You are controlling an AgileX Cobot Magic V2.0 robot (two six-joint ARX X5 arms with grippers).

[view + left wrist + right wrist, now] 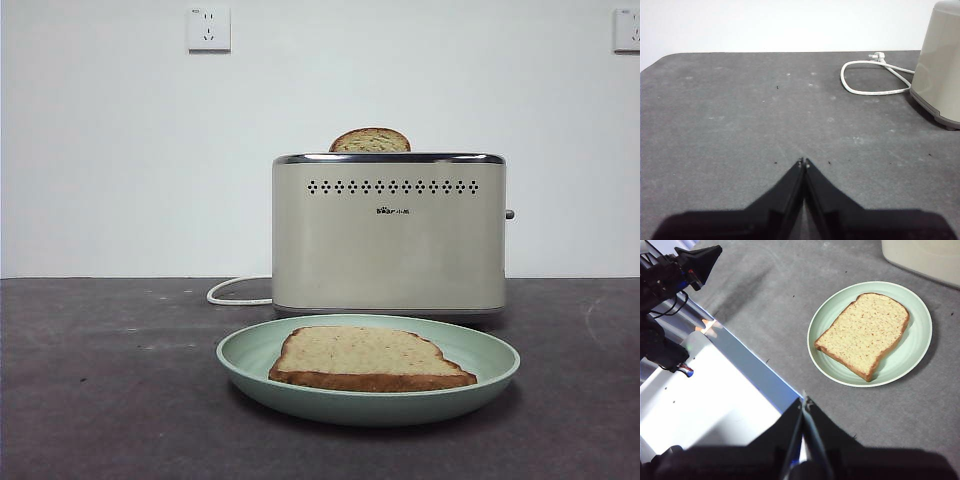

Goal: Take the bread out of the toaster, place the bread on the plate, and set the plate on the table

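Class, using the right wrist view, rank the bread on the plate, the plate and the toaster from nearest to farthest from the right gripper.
1. The plate: its near rim comes closest to the shut right gripper, on the table.
2. The bread: lying flat inside the plate, just past that rim.
3. The toaster: beyond the plate's far side, only its base showing.

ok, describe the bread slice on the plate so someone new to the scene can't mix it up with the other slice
Find the cream toaster at the back of the dark table; directly in front of it sits a round mint-green plate. The bread lies flat on that plate, a broad, pale, speckled slice with brown crust. The other slice is narrower, dome-topped, and stands upright in the toaster's slot.
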